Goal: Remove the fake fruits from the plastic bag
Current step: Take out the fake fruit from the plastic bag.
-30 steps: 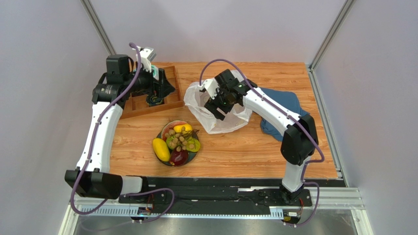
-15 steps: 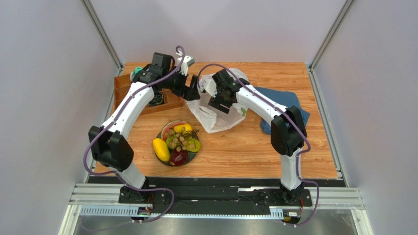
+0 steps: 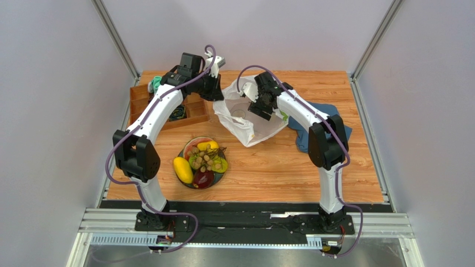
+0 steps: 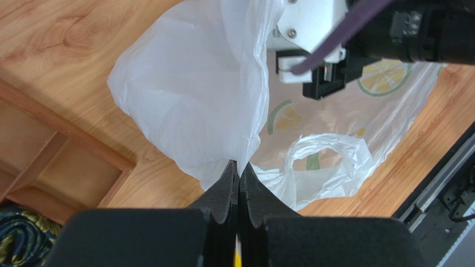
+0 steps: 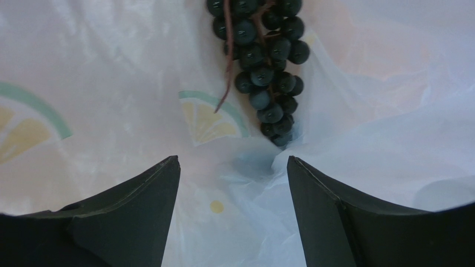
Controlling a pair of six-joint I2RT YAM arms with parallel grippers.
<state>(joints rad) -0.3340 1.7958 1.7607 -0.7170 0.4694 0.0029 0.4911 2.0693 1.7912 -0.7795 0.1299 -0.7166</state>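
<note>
in the top view, the left fingers (image 3: pixel 218 90) are pinching the upper left rim of the plastic bag (image 3: pixel 248 125), which is lying at the centre back of the counter (image 3: pixel 267 167). this is lifting the mouth open for the other arm. the right fingers (image 3: pixel 261 108) are reaching down inside that mouth. most fake fruits (image 3: pixel 202 164) are sitting in a plate (image 3: pixel 207 138) below the bag in the frame, so i am judging the task as far from finished. a wooden tray (image 3: pixel 167 108) is lying left of the bag and a blue cloth (image 3: pixel 323 117) right of it.

in the left wrist view, the fingers are pressed together on a thin fold of white film at the lower centre, and the film is rising from them like a tent.

in the right wrist view, the fingers are standing apart and gripping nothing. one dark grape bunch (image 5: pixel 262 67) is lying inside the bag at the top centre, ahead of the tips and not touching them. the fingers are probably opened so wide to take it; the film underneath could be getting caught too.
</note>
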